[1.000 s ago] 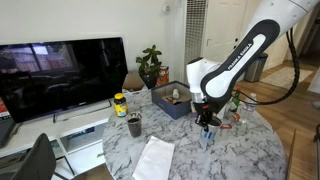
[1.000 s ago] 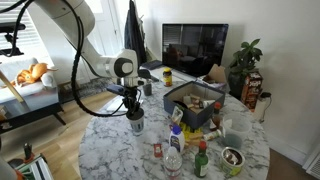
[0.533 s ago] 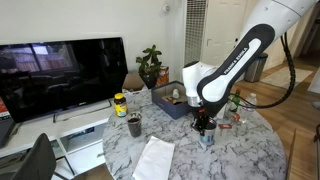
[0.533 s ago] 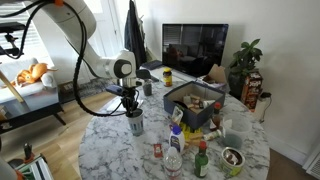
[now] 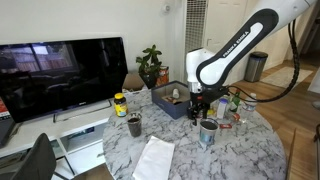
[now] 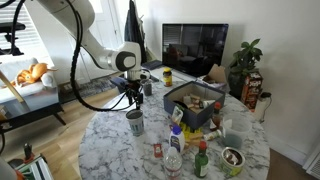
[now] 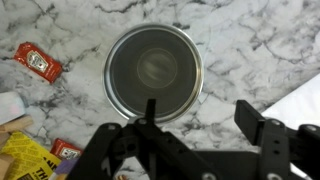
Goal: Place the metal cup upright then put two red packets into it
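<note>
In an exterior view the camera stands well back, slightly above the marble table, with the television at left and the arm at right. In an exterior view from another side, the television lies beyond the table and the arm is at left, so the two cameras probably face crosswise. Both exterior views share the table, television, arm and metal cup. The wrist view looks straight down, close, into the cup, with the gripper along its bottom edge.
</note>
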Tool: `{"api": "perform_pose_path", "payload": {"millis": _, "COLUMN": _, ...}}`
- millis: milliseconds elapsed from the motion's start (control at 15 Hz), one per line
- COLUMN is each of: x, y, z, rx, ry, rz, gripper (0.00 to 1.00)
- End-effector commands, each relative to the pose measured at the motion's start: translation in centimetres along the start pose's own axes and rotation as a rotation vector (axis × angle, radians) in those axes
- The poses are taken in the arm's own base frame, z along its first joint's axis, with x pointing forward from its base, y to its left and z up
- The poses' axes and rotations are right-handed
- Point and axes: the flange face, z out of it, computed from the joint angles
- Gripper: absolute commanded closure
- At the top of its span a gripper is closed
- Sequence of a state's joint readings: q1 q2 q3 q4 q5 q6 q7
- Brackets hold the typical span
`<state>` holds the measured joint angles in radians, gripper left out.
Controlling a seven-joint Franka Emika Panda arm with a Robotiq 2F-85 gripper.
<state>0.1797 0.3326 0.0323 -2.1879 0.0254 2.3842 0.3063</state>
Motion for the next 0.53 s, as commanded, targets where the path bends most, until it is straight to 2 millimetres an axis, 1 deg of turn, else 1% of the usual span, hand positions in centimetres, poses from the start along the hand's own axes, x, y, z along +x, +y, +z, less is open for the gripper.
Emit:
{"api": "perform_pose_path", "payload": {"millis": 0, "x": 0.0, "y": 5.2, "z": -1.7, "rx": 0.115, "ry": 0.000, "rz": 0.171, "gripper": 0.00}}
{"api": "perform_pose_path", "payload": {"millis": 133, "x": 0.5, "y": 8.1, "z": -1.8, "rx": 0.171, "ry": -0.007, "rz": 0.277, "gripper": 0.00}}
{"api": "perform_pose_path", "payload": {"millis": 333, "x": 0.8, "y": 13.1, "z": -0.2, "rx": 0.236, "ry": -0.029, "rz": 0.432, "gripper": 0.00}}
{"api": "perform_pose_path", "payload": {"millis": 467, "x": 0.9, "y": 15.7, "z": 1.0, "rx": 0.273, "ry": -0.014, "rz": 0.513, "gripper": 0.00}}
